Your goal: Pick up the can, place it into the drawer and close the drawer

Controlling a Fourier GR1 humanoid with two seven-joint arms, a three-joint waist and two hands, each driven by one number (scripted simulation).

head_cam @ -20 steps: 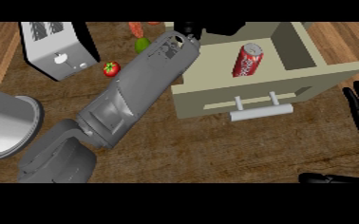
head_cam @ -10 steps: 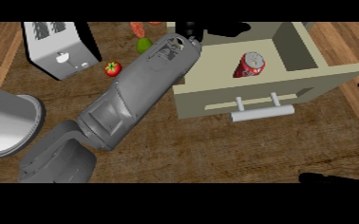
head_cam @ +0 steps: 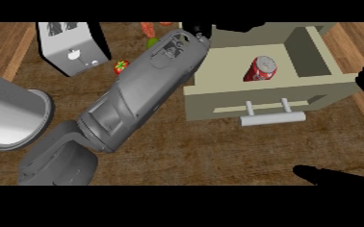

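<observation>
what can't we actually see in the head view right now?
- Left hand: mostly cut off by the top edge; finger state unreadable.
- Right hand: only a dark sliver at the bottom edge.
- Can in the drawer: label too small to read.

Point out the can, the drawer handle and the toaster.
can [head_cam: 260,69]: head view, on its red side, lying in the open drawer.
drawer handle [head_cam: 273,119]: head view, on the middle of the bar.
toaster [head_cam: 71,53]: head view, on its grey front face.
</observation>
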